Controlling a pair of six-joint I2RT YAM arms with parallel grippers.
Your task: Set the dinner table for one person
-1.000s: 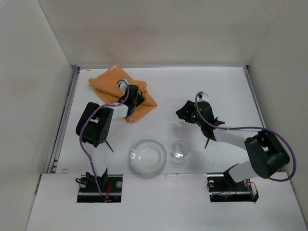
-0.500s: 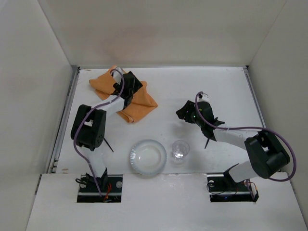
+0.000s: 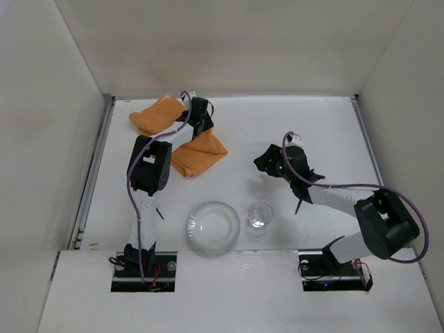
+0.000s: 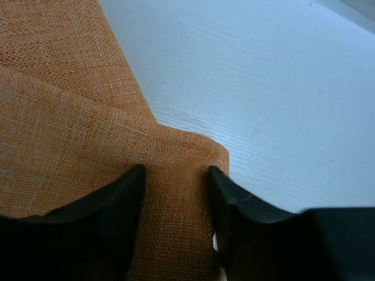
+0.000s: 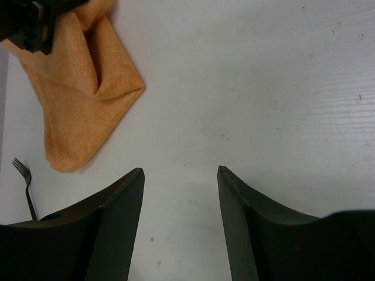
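Left gripper (image 4: 176,171) is low near the far-left corner of the table (image 3: 291,121), jaws half apart over a fold of the cloth (image 4: 70,140), nothing pinched. Right gripper (image 5: 179,171) hangs over bare table right of centre, jaws wide and empty. Plate (image 3: 214,226) and glass (image 3: 260,216) sit side by side by the near edge, fork (image 5: 23,178) to their left. The table spreads beneath both arms.

White surface (image 3: 333,132), matte, metal rails along side edges. On it:
- orange cloth (image 3: 201,154), crumpled, far left
- clear plate (image 3: 213,227), near centre
- glass (image 3: 260,216), upright, just right of plate
- fork (image 3: 159,211), left of plate
- dark utensil (image 3: 298,205), right of glass, type unclear
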